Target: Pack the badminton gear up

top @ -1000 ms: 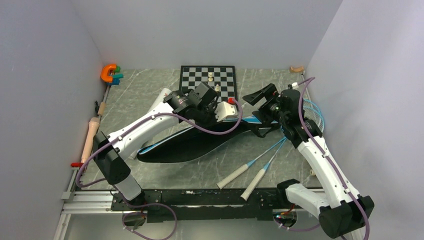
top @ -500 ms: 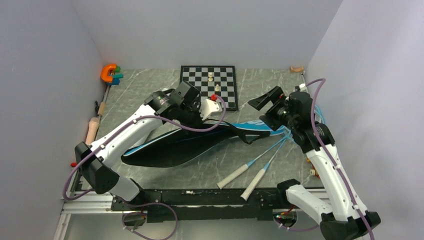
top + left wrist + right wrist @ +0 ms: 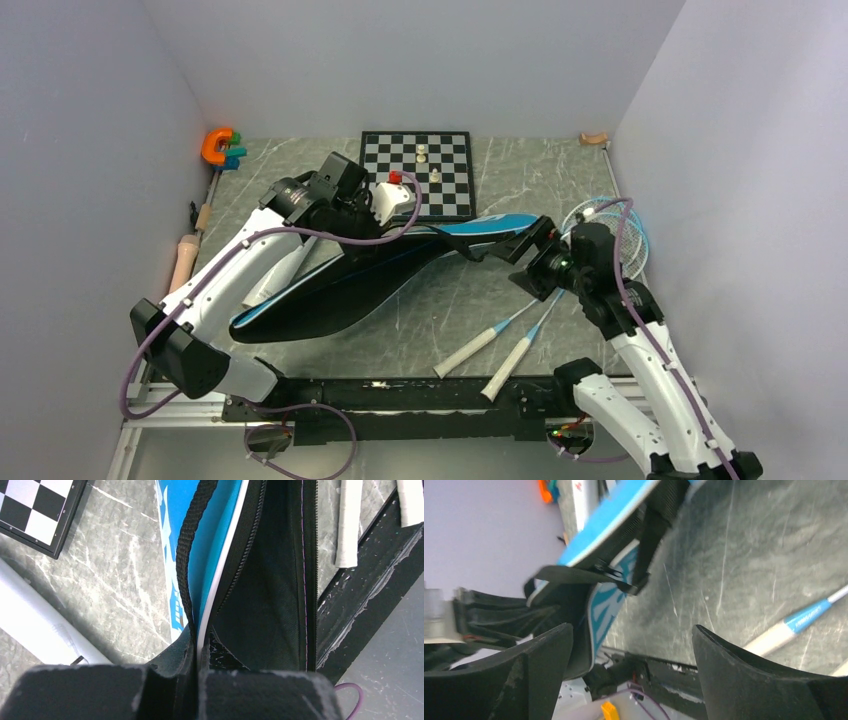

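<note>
The left hand (image 3: 197, 676) was clenched on the open edge of the bag (image 3: 340, 285), just in front of the chessboard (image 3: 418, 170); the bag's black inside showed beside its blue face. The bag lay slantwise across the middle of the tabletop (image 3: 440, 300), its narrow end reaching toward the right hand (image 3: 530, 255), which was released, jaws wide with nothing between them, close to the strap (image 3: 651, 535). Two rackets (image 3: 508, 368) lay on the tabletop right of the bag, handles toward the near edge, heads by the right wall. The tube (image 3: 40, 625) lay beside the bag, under the left arm.
</note>
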Action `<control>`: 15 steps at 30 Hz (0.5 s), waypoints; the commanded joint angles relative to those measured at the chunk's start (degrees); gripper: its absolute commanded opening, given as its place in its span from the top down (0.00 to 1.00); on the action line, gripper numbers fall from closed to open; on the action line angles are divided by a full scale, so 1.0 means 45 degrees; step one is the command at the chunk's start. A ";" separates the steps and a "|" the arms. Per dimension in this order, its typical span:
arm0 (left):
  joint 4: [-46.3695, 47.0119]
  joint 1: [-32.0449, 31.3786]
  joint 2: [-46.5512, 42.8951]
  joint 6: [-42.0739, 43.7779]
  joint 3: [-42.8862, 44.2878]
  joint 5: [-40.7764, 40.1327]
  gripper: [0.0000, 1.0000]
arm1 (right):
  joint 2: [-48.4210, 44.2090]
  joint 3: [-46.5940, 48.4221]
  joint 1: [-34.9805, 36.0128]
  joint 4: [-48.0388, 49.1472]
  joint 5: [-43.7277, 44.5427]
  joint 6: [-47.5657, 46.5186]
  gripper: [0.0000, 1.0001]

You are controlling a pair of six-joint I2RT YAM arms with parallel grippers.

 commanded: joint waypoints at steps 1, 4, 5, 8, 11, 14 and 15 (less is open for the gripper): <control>0.0347 0.0064 -0.0357 -0.0300 0.0171 0.0774 1.00 | 0.0249 -0.1003 0.0873 0.1782 -0.0425 0.1189 0.09; 0.0272 0.0080 -0.0298 -0.0285 0.0224 0.0894 1.00 | 0.0665 -0.1140 0.1436 0.2530 -0.0097 0.1512 0.11; 0.0260 0.0092 -0.0298 -0.0292 0.0225 0.0944 1.00 | 0.0792 -0.1198 0.1549 0.2705 0.0070 0.1655 0.12; 0.0225 0.0078 -0.0277 -0.0257 0.0187 0.1132 1.00 | 0.1022 -0.1576 0.1723 0.3328 0.0506 0.2085 0.16; 0.0149 0.0088 -0.0330 -0.0183 0.0119 0.1396 1.00 | 0.1091 -0.2032 0.1766 0.3961 0.0993 0.2448 0.23; 0.0114 0.0076 -0.0373 -0.0124 0.0069 0.1577 1.00 | 0.1198 -0.2269 0.1756 0.4185 0.1533 0.2631 0.33; 0.0086 0.0074 -0.0368 -0.0099 0.0052 0.1601 1.00 | 0.1259 -0.2294 0.1765 0.4215 0.1665 0.2601 0.36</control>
